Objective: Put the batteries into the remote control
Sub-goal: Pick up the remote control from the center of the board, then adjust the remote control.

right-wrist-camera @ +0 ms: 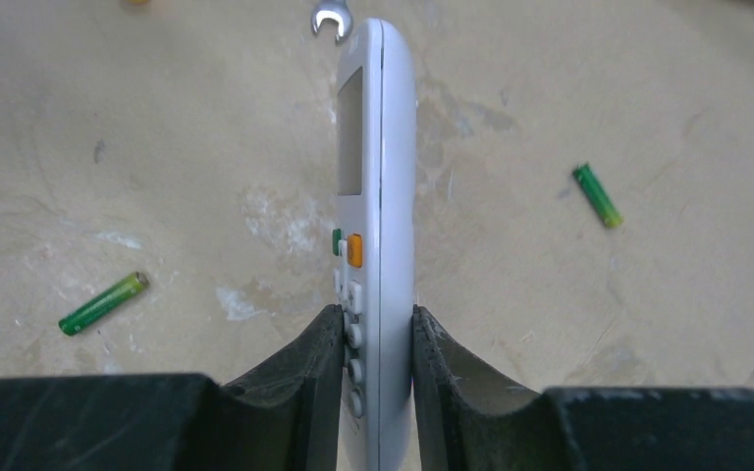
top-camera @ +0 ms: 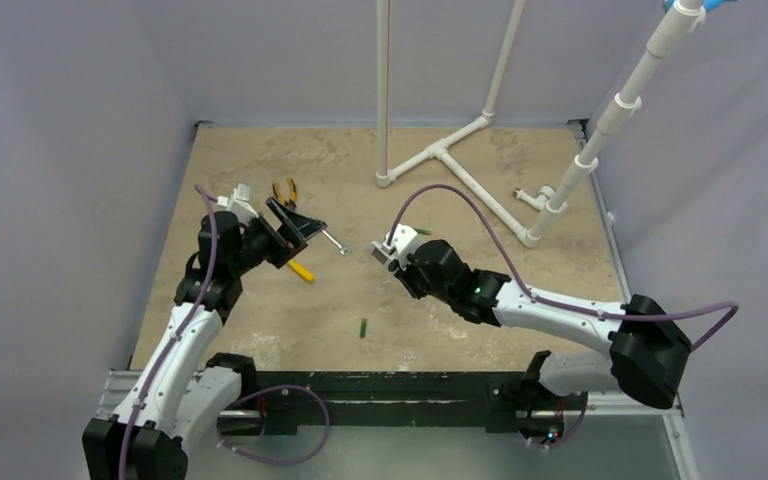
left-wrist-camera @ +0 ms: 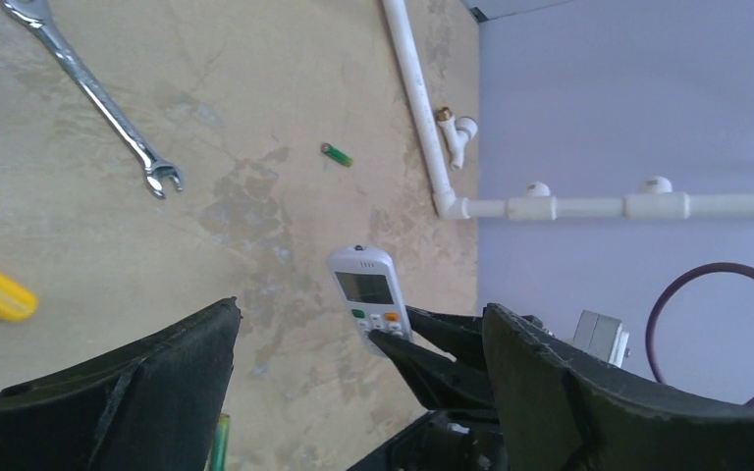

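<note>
My right gripper point(right-wrist-camera: 378, 312) is shut on the lower part of the white remote control point(right-wrist-camera: 378, 177), which it holds edge-on above the table, screen and buttons facing left. One green battery point(right-wrist-camera: 104, 302) lies on the table to its left and another battery point(right-wrist-camera: 597, 194) to its right. In the left wrist view the remote control point(left-wrist-camera: 365, 289) shows its face, clamped by the right arm's fingers point(left-wrist-camera: 432, 368). My left gripper point(left-wrist-camera: 361, 312) stands open and empty a short way from it. From above, the left gripper point(top-camera: 295, 228) faces the right gripper point(top-camera: 390, 252).
A silver wrench point(top-camera: 335, 243) lies between the two grippers. Yellow-handled pliers point(top-camera: 285, 190) and a yellow handle point(top-camera: 301, 271) lie near the left gripper. White pipes point(top-camera: 480, 190) stand at the back right. One battery point(top-camera: 363, 327) lies near the front edge.
</note>
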You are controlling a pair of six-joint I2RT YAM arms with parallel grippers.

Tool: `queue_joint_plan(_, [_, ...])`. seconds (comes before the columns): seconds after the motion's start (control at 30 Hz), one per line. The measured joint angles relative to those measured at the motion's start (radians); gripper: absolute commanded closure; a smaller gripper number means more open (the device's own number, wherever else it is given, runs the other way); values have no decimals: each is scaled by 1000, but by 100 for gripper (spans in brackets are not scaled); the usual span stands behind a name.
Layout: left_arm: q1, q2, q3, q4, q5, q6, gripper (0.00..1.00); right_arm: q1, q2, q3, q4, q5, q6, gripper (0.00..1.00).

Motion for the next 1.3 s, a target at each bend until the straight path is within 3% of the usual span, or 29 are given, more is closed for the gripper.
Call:
queue_joint_plan(0.4, [-87, 44, 92, 49, 43, -200, 12, 31, 0, 35, 259, 10, -258, 100])
queue_joint_plan(0.6, [-154, 97, 92, 56, 44, -248, 12, 92, -29, -52, 454, 13, -429, 100])
queue_joint_plan(0.73, [-175, 119, 92, 64, 47, -274, 13, 133, -30, -68, 499, 27, -523, 100])
queue_joint_plan(1.07, [-176, 118, 92, 90, 52, -294, 19, 162, -17, -72, 655, 116, -663, 100])
queue_joint_plan(1.3, [-176, 118, 92, 108, 75, -305, 31, 196, 66, -83, 768, 210, -808, 100])
